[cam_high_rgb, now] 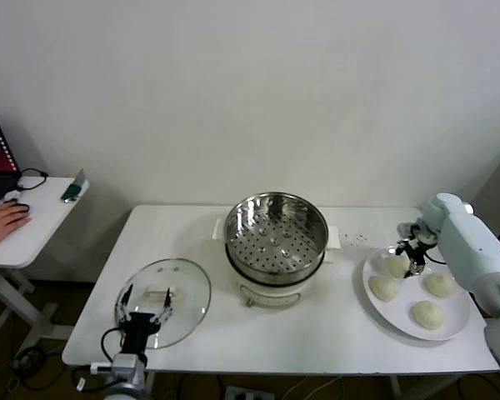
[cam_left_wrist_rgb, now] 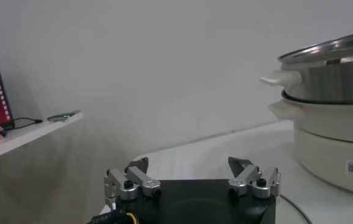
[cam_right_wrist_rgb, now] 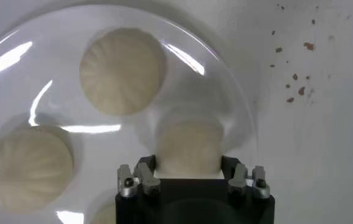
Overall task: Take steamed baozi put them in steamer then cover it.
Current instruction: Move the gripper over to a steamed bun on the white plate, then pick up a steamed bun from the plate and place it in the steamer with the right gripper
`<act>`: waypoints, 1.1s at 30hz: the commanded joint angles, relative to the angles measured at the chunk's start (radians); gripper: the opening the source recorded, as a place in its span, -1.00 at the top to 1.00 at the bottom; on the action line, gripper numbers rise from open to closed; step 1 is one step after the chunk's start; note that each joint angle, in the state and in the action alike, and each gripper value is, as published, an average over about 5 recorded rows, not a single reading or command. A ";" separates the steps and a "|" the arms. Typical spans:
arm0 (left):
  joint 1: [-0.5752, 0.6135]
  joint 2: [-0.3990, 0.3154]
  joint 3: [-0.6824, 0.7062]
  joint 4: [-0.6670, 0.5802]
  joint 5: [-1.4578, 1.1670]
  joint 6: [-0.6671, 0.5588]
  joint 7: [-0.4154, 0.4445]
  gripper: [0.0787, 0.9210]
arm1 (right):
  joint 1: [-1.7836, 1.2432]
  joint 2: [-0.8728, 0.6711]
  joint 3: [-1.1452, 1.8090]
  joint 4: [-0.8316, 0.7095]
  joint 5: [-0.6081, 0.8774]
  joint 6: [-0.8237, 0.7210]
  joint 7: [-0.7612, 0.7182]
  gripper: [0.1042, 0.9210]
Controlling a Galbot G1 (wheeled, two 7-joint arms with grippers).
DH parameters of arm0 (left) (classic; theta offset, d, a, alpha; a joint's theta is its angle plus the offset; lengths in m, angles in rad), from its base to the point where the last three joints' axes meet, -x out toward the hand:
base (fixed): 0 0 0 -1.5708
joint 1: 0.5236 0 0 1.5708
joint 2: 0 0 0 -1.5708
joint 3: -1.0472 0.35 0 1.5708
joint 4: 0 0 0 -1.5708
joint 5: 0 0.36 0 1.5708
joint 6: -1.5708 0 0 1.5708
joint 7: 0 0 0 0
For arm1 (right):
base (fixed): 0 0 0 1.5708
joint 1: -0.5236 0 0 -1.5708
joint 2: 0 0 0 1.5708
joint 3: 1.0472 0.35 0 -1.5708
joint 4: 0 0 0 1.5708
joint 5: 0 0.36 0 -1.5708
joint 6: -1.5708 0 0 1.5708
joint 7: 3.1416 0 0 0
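The steamer (cam_high_rgb: 275, 237) stands open mid-table, its perforated tray bare; it also shows in the left wrist view (cam_left_wrist_rgb: 335, 122). Several baozi lie on a white plate (cam_high_rgb: 368, 283) at the right: one (cam_high_rgb: 383, 287), another (cam_high_rgb: 440, 285), a third (cam_high_rgb: 427, 314). My right gripper (cam_high_rgb: 412, 252) is over the plate's far side, its jaws shut against both sides of a fourth baozi (cam_right_wrist_rgb: 188, 143). Other baozi (cam_right_wrist_rgb: 122, 72) (cam_right_wrist_rgb: 24, 167) lie beside it. My left gripper (cam_high_rgb: 142, 315) is open and empty over the near edge of the glass lid (cam_high_rgb: 183, 296); it also shows in the left wrist view (cam_left_wrist_rgb: 188, 164).
A small side table (cam_high_rgb: 33, 237) stands at the far left with a person's hand (cam_high_rgb: 2, 221) and a laptop on it. Dark specks (cam_right_wrist_rgb: 295, 76) dot the tabletop beside the plate. A white wall backs the table.
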 commanded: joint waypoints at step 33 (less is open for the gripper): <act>0.044 -0.002 0.000 -0.040 -0.002 -0.006 0.007 -0.77 | 0.673 0.322 -0.807 0.400 0.407 0.341 -0.100 -0.45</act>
